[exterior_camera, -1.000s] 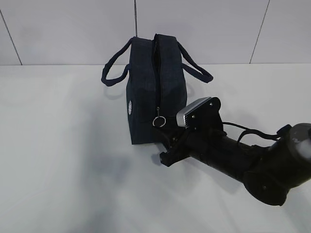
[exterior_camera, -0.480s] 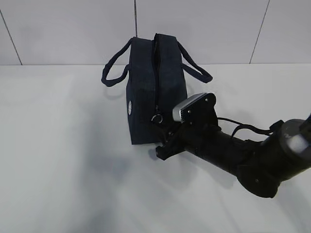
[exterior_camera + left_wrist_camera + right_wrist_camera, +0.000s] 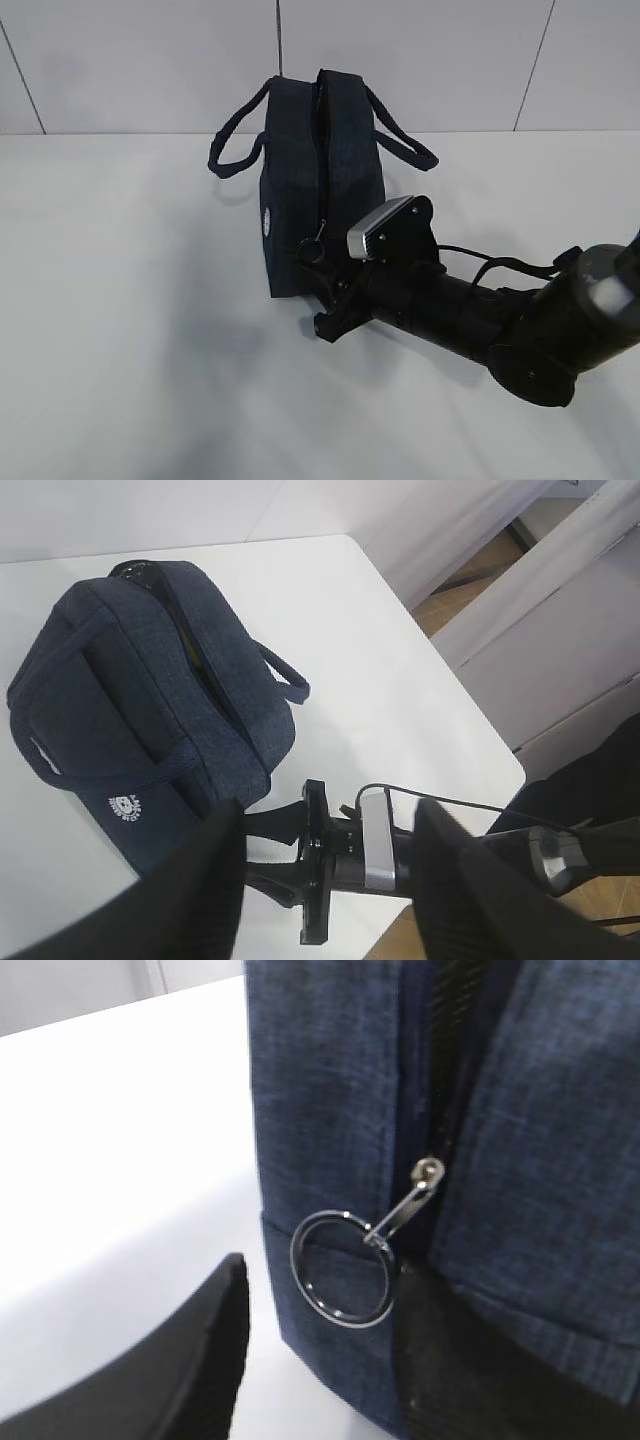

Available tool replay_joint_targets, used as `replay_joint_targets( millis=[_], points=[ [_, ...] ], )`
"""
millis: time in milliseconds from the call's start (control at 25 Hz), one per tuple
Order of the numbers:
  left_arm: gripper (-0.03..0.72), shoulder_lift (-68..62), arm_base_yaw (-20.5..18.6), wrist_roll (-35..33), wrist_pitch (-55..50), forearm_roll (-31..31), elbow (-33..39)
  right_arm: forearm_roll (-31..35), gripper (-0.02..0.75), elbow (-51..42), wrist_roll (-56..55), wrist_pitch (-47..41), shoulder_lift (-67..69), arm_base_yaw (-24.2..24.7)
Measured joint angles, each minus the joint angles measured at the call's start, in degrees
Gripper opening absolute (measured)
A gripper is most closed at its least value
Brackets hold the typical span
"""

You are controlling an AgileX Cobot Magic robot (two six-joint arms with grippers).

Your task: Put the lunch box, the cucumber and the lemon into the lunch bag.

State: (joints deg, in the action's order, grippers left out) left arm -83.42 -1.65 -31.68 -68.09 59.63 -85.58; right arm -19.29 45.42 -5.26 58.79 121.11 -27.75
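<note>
From the exterior view, my right gripper (image 3: 322,290) has crept further left and in toward the lunch bag (image 3: 318,180) than it was a second ago; my black wrist now sits against the bag's near end, low by the table (image 3: 120,330). The ring pull (image 3: 311,250) hung loose and plain before; now it is half hidden against my fingers. The bag stands upright on the white tabletop, boxy, dark navy woven cloth, its two loop handles (image 3: 232,140) drooping to either side, and a small white round logo (image 3: 268,221) on the near left corner.

From the left wrist view, my left gripper (image 3: 330,900) hangs well above the bag (image 3: 150,700), its two ribbed black fingers (image 3: 215,900) spread wide with nothing between them. The logo (image 3: 124,804) carries white lettering too small for me to read. The top zipper gapes, and a sliver of yellow shows in the slit.

From the right wrist view, the silver ring pull (image 3: 343,1268) dangles from its slider in front of the denim-like weave. One ribbed finger (image 3: 170,1360) lies left of the ring, the other dark finger below right; my jaws stand apart, straddling it, gripping nothing.
</note>
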Motion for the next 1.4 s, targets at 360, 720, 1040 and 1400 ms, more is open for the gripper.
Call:
replay_joint_targets(
  millis=[360, 720, 1040, 1400],
  points=[
    [0.38, 0.0, 0.0, 0.0, 0.0, 0.0, 0.0, -1.3, 0.348, 0.1, -4.8, 3.7, 0.0, 0.0],
    [0.356, 0.0, 0.0, 0.0, 0.3, 0.0, 0.0, -1.3, 0.348, 0.1, -6.2, 4.8, 0.6, 0.0],
    [0.354, 0.0, 0.0, 0.0, 0.3, 0.0, 0.0, -1.3, 0.348, 0.1, -6.3, 5.2, 0.7, 0.0],
    [0.354, 0.0, 0.0, 0.0, 0.4, 1.8, 0.0, -2.8, 0.348, 0.1, -8.6, 6.3, 0.7, 0.0]
  ],
)
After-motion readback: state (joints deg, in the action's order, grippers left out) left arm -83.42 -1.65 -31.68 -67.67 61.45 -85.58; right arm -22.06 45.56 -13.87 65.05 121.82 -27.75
